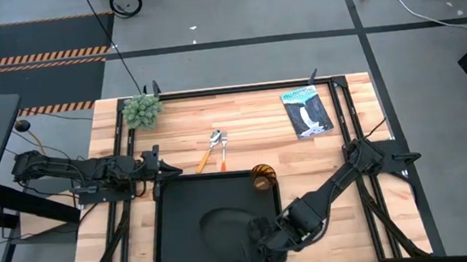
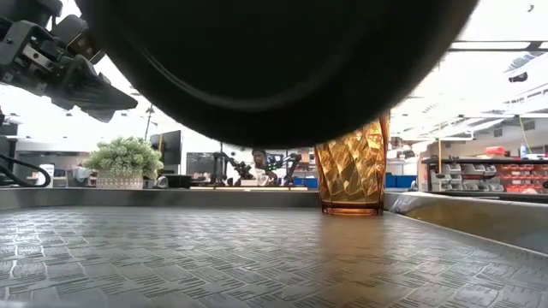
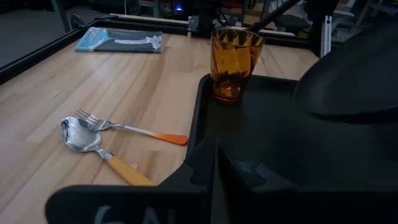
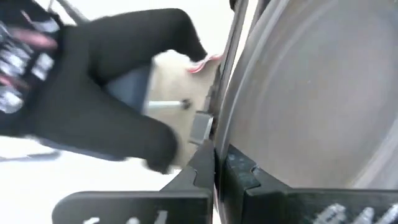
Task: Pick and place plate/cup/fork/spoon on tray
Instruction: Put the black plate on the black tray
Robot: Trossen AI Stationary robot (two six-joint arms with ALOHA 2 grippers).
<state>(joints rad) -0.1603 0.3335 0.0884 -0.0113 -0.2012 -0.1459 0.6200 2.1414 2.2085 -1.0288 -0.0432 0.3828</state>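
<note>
The black tray (image 1: 168, 240) lies at the table's near middle. The amber cup (image 1: 263, 178) stands upright in its far right corner, as the low view (image 2: 351, 167) and the left wrist view (image 3: 235, 62) also show. The fork (image 1: 204, 159) and the spoon (image 1: 220, 145) lie on the wood beyond the tray, and both show in the left wrist view, the fork (image 3: 134, 129) and the spoon (image 3: 93, 143). My right gripper (image 1: 262, 236) is shut on the black plate (image 1: 221, 228) over the tray. My left gripper (image 1: 160, 166) is shut by the tray's far left corner. My right gripper pinches the plate's rim (image 4: 225, 124) between its two fingers, on the plate's right side. It comes from the table's right. The plate is tilted, and in the low view its underside (image 2: 274, 68) hangs above the tray floor. My left gripper is shut well above the tray's rim (image 3: 198, 118); it does not touch it.
A small potted plant (image 1: 142, 110) stands at the far left of the table and a dark booklet (image 1: 307, 112) lies at the far right. Bare wood lies to the right of the tray. A person in dark clothes (image 4: 112, 93) shows beyond the table.
</note>
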